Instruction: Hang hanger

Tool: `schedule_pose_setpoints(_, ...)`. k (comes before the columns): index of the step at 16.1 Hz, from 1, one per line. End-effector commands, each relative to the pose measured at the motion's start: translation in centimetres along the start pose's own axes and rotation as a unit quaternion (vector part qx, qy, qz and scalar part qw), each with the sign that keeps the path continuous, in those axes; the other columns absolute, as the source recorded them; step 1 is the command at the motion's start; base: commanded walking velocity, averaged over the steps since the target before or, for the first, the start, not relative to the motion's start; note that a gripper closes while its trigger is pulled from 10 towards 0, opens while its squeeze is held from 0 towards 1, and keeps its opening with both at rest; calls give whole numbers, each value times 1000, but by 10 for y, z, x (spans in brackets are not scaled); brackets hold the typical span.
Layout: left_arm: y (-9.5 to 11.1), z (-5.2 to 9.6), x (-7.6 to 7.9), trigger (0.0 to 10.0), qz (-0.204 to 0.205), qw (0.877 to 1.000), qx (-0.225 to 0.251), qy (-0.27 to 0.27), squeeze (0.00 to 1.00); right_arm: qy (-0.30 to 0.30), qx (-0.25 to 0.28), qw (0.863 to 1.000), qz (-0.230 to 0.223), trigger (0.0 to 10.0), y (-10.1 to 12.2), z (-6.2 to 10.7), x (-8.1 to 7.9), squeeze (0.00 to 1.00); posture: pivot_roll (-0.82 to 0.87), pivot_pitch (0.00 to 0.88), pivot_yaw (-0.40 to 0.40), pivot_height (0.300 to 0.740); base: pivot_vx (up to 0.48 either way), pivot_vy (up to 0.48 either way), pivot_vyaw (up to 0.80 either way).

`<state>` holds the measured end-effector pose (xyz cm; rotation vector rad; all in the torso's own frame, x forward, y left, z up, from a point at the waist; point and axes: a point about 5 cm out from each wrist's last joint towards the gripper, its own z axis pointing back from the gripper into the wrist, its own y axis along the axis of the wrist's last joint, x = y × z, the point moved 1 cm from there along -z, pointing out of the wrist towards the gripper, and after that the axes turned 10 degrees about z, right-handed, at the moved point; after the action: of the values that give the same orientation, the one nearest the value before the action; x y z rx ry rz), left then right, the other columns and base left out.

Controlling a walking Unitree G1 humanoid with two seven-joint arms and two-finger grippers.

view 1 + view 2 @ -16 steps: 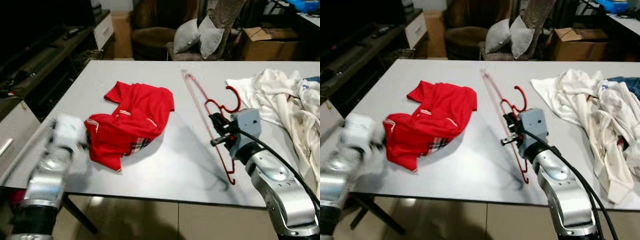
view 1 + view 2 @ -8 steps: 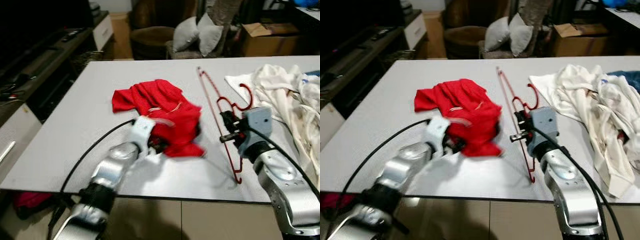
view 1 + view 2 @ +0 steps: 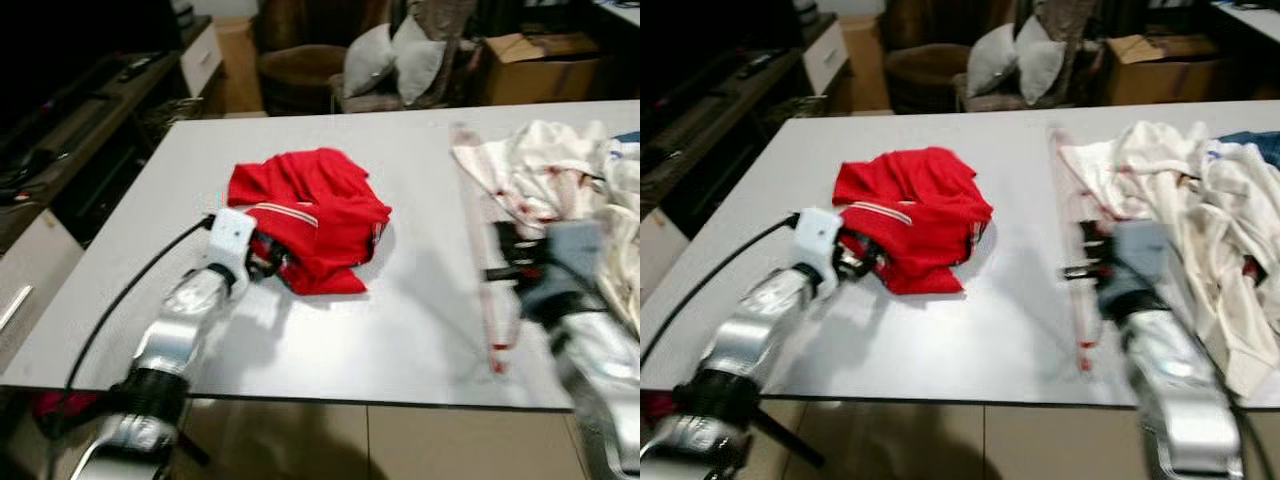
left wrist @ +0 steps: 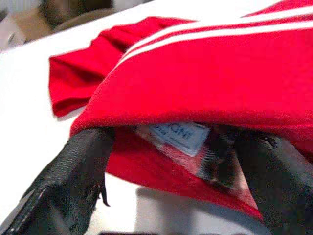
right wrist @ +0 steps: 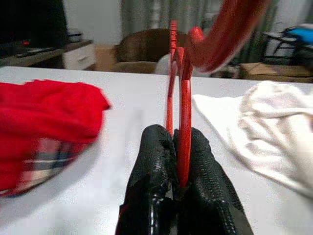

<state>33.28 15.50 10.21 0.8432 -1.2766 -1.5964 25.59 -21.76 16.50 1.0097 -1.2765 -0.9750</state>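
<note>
A crumpled red shirt (image 3: 310, 225) lies in the middle of the white table (image 3: 400, 330). My left gripper (image 3: 268, 262) is at the shirt's near-left edge. In the left wrist view its fingers (image 4: 73, 171) stand open, wide apart, with the shirt's collar and label (image 4: 178, 137) between them. My right gripper (image 5: 178, 147) is shut on the thin wire of a red hanger (image 5: 185, 98). In the eye views that gripper (image 3: 515, 255) and the hanger (image 3: 1080, 290) are blurred, just above the table beside a heap of white clothes (image 3: 560, 170).
An armchair with grey cushions (image 3: 390, 60) and a cardboard box (image 3: 530, 65) stand beyond the table's far edge. A dark low cabinet (image 3: 80, 120) runs along the left. The table's front edge (image 3: 350, 400) is close to me.
My left arm reached in from the table's left edge to the shirt, which is now bunched up further right. My right gripper has swung right with the hanger toward the white clothes.
</note>
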Motion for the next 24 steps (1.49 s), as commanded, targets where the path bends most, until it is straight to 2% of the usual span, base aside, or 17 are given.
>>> schedule_pose_setpoints(1, 9, 5, 6, 10000, -41, 998, 17, -38, 1000, -7, -7, 1000, 6, 10000, -3, 4, 7, 0, -184, 0, 156, 740, 0, 0, 0)
schedule_pose_setpoints(2, 7, 15, 10, 10000, -97, 992, 10, -74, 1000, -8, -22, 999, 33, 10000, -9, 9, 17, 0, -197, 0, 161, 740, 0, 0, 0)
schedule_pose_setpoints(5, 8, 29, 12, 10000, -101, 989, 14, -104, 1000, -9, -28, 999, 33, 10000, -11, 17, 21, 0, -215, 0, 171, 740, 0, 0, 0)
schedule_pose_setpoints(6, 9, 44, 21, 10000, -94, 983, 14, -158, 1000, -4, -29, 999, 30, 10000, -11, 27, 22, 0, -228, 0, 185, 740, 0, 0, 0)
schedule_pose_setpoints(7, 10, 62, 38, 10000, -116, 963, -6, -244, 1000, 5, -32, 999, 13, 10000, -13, 36, 15, 0, -219, 0, 191, 740, 0, 0, 0)
schedule_pose_setpoints(9, 14, 64, 41, 10000, -137, 959, 2, -250, 1000, 6, -33, 999, 8, 10000, -15, 38, 9, 0, -223, 0, 193, 740, 0, 0, 0)
schedule_pose_setpoints(10, 26, 57, 38, 10000, -148, 962, 42, -224, 278, 5, -23, 1000, -2, 10000, -10, 33, 1, 0, -239, 0, 188, 740, 0, 0, 0)
schedule_pose_setpoints(11, 30, 52, 39, 10000, -150, 964, 57, -213, 0, 5, -20, 1000, -3, 10000, -8, 32, -2, 0, -251, 0, 173, 740, 0, 0, 0)
schedule_pose_setpoints(12, 28, 50, 41, 10000, -159, 962, 54, -214, 0, 6, -18, 1000, -4, 10000, -6, 31, -3, 0, -246, 0, 164, 740, 0, 0, 0)
schedule_pose_setpoints(14, 20, 37, 36, 10000, -241, 951, 25, -191, 0, 18, -7, 1000, -14, 10000, -2, 25, -8, 0, -229, 0, 156, 740, 0, 0, 0)
schedule_pose_setpoints(16, 6, 28, 26, 10000, -308, 933, -24, -185, 0, 28, -5, 1000, -12, 10000, -2, 20, -14, 0, -223, 0, 160, 740, 0, 0, 0)
schedule_pose_setpoints(17, 1, 24, 21, 10000, -319, 928, -46, -185, 0, 26, -3, 999, -19, 10000, -1, 20, -16, 0, -221, 0, 166, 740, 0, 0, 0)
schedule_pose_setpoints(19, 1, 18, 17, 10000, -324, 928, -53, -177, 0, 22, -3, 1000, -21, 10000, -2, 17, -17, 0, -219, 0, 173, 740, 0, 0, 0)
schedule_pose_setpoints(20, 5, 14, 13, 8431, -324, 931, -44, -162, 0, 20, -1, 1000, -24, 10000, -2, 15, -19, 0, -216, 0, 179, 740, 0, 0, 0)
schedule_pose_setpoints(21, 9, 12, 8, 0, -322, 935, -34, -144, 0, 19, 2, 999, -28, 10000, -1, 13, -22, 0, -207, 0, 192, 740, 0, 0, 0)
schedule_pose_setpoints(24, 10, 11, 2, 0, -322, 937, -30, -132, 0, 19, 2, 999, -39, 10000, -3, 13, -30, 0, -187, 0, 208, 740, 0, 0, 0)
